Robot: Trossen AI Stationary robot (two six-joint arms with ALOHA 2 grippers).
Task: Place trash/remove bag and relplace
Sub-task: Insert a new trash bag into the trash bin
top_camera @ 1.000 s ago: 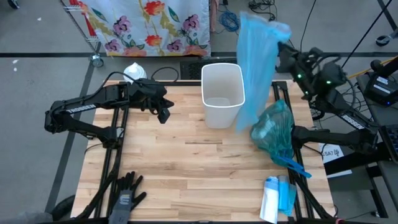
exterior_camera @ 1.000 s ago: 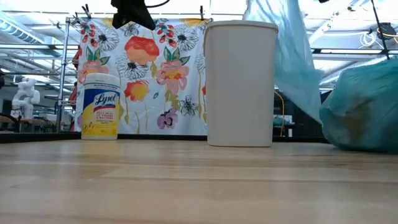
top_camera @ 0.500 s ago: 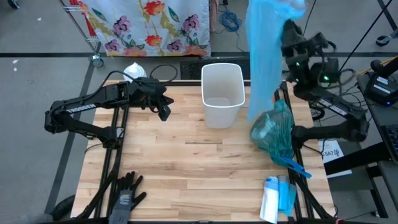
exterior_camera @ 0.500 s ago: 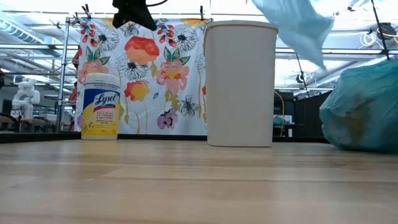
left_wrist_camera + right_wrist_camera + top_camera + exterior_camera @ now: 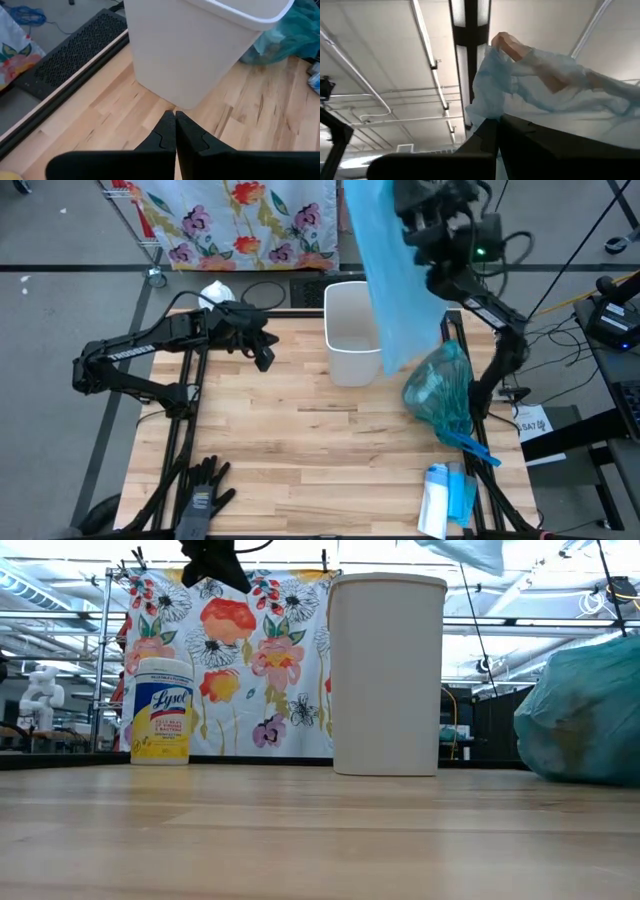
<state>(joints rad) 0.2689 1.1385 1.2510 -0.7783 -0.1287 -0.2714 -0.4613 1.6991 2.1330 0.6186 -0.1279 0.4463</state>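
A white bin (image 5: pixel 357 330) stands upright at the far middle of the wooden table. My right gripper (image 5: pixel 412 210) is raised high above it, pointing up, shut on an empty light blue bag (image 5: pixel 395 275) that hangs down past the bin's right side. A full teal bag (image 5: pixel 440 390) rests on the table to the right of the bin; pale lumps of trash show through its wall. My left gripper (image 5: pixel 262 360) hovers shut to the left of the bin, its tips (image 5: pixel 175 116) aimed at the bin's base. My right gripper pinches a bunched, crumpled part of the light blue bag (image 5: pixel 487 112) between its two fingers, several layers gathered together. The fingers slant upward toward the ceiling. The bag hangs slack below the gripper, clear of the table, its lower end (image 5: pixel 395 365) beside the bin.
A wipes canister (image 5: pixel 160 710) stands at the far left edge. Black gloves (image 5: pixel 200 490) lie at the near left corner, and a pack of blue bags (image 5: pixel 445 500) at the near right. Flowered cloth (image 5: pixel 240 220) hangs beyond the table.
My right gripper has risen and swung toward the table's left, over the bin, tipping from level to pointing upward. The light blue bag has gone up with it, its lower end lifted from beside the full bag to above the bin's height.
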